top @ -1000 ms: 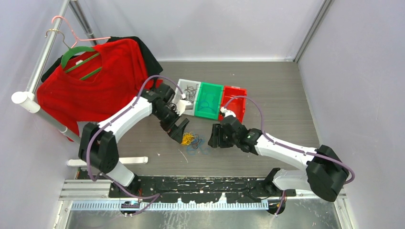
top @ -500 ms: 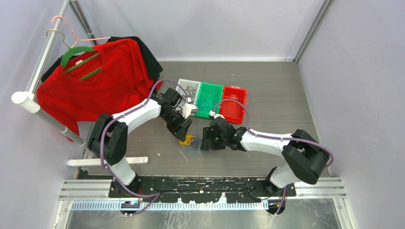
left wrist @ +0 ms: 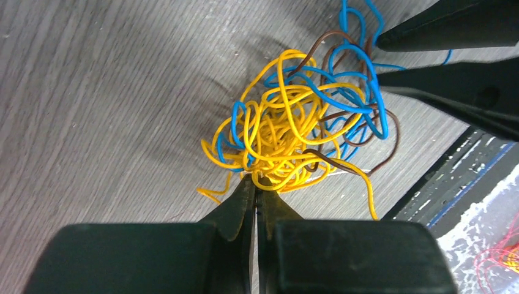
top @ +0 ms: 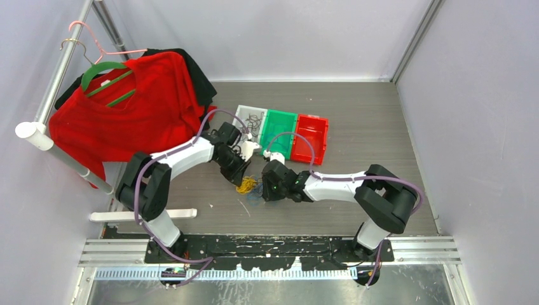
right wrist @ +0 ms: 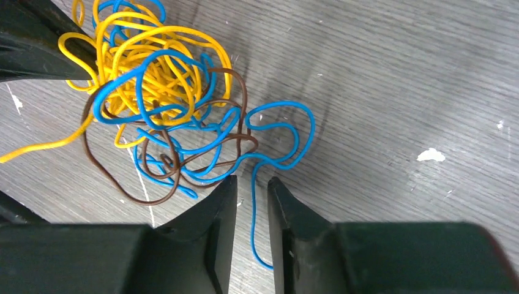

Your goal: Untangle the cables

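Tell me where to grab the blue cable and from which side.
Grip the blue cable on its single loose tail, outside the tangle. There it lies alone on the table, clear of the other colours. Come from the side opposite the left gripper, which looks shut on the yellow cable. The right gripper straddles that tail with open jaws.

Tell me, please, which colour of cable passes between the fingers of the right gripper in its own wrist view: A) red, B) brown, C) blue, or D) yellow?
C: in the right wrist view a blue cable runs straight through the gap at the right gripper, whose fingers stand slightly apart on either side of it.
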